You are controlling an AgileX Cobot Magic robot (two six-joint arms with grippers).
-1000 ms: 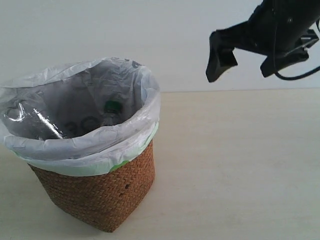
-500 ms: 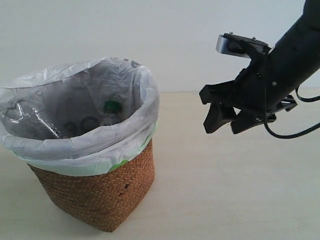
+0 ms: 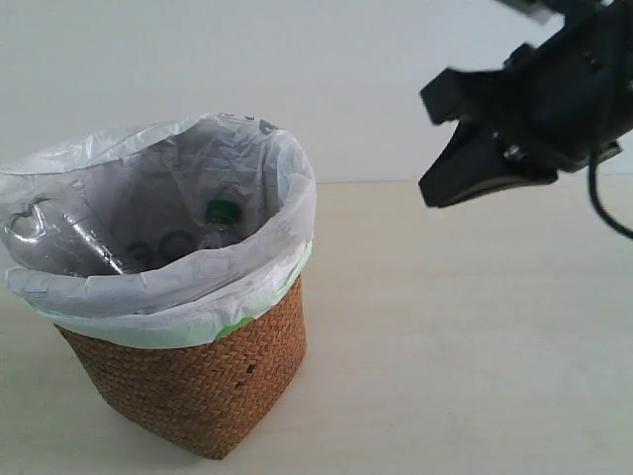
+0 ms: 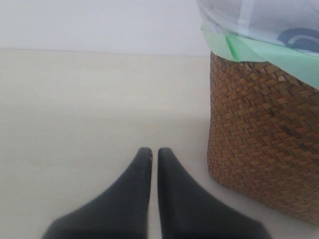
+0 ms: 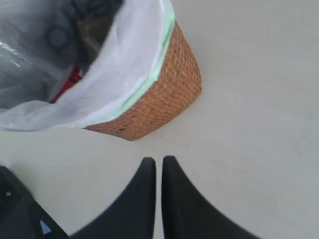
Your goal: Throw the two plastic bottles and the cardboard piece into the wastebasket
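Held right gripper (image 5: 158, 160) upper right, clear of basket (image 3: 198, 386), fingers pinched together, empty; left gripper (image 4: 150, 150) likewise, bottles (image 3: 220, 223) seemingly binned.

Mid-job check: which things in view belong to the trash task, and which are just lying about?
Belongs to the job:
- wastebasket
- green-capped bottle, already inside it
- second clear bottle, also inside it
- cardboard piece: not clearly visible, so I cannot confirm it

Just there:
- table
- wall

Lab-style test bench, pale tabletop (image 3: 475, 327), plain white wall (image 3: 297, 59)
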